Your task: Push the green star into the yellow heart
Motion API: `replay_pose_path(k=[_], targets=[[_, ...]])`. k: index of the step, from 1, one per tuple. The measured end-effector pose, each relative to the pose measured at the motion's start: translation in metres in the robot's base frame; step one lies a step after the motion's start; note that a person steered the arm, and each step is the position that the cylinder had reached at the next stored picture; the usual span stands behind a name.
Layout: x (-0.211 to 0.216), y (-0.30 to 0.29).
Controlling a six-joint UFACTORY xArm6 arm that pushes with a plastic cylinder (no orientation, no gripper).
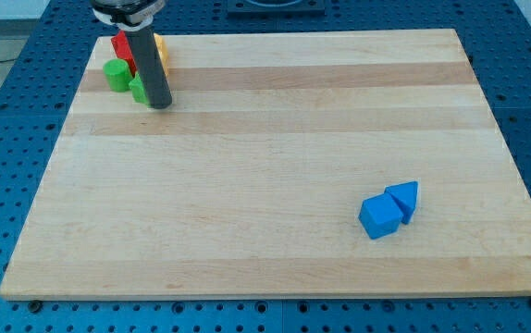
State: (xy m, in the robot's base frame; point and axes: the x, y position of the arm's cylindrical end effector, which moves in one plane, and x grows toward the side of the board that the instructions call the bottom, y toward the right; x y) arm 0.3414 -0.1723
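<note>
So everything that matters is crammed up at about 10 o'clock on the wooden board [275, 166], near its far left corner. My tip [159, 104] sits just at the edge of that cluster, and there's no pincer to speak of here, nothing to be wide or narrow or to hold anything, just a plain dark rod resting its end on the wood. Right at 9 o'clock from my tip, touching or as near as I can tell, a green bit pokes out from behind the rod, which I take to be the green star [138, 88], though most of it is hidden so I can't swear to the shape. Another green block [116, 74] sits further out at 10 o'clock, rounder looking, with a red block [122, 46] behind it at roughly 11. The yellow heart [161, 48] is only a sliver showing at 12 o'clock from my tip, past the rod, shape not really readable. So the thing the next push hangs on: the heart lies toward 1 o'clock from the star, and my tip is on the star's 3 o'clock side, which looks like the wrong side to me. I'd guess it needs to swing round to the star's 7 o'clock flank first. The blue cube [380, 217] and a blue wedge-like block [404, 197] sit touching each other way off at 4 o'clock, well out of it.
</note>
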Motion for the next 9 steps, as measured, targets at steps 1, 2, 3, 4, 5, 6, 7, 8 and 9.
replay_pose_path(k=[1,2,3,4,5,6,7,8,9], targets=[[-0.007,-0.005],[0.006,-0.005],[0.047,-0.010],[0.052,-0.030],[0.031,-0.034],[0.006,-0.034],[-0.004,-0.034],[-0.007,-0.034],[-0.014,-0.034]])
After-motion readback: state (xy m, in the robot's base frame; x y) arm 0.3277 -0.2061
